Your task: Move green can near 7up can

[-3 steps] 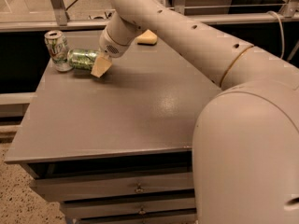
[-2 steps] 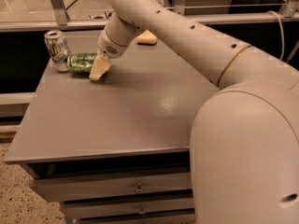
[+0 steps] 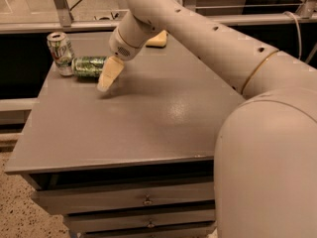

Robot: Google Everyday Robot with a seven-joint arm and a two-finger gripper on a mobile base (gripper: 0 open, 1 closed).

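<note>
The green can (image 3: 89, 67) lies on its side near the far left corner of the grey table (image 3: 148, 123). Its left end is right beside the 7up can (image 3: 60, 53), which stands upright at the table's left edge. My gripper (image 3: 110, 76) points down at the table just right of the green can's right end, close beside it. I cannot tell whether it touches the can. My arm comes in from the right and crosses over the back of the table.
A pale yellow object (image 3: 157, 38) lies at the back of the table, partly behind my arm. Drawers (image 3: 143, 200) sit under the front edge. A dark shelf and a metal rail run behind the table.
My gripper has shifted slightly right and toward the front, off the green can's right end. The green can and the 7up can stay where they were.
</note>
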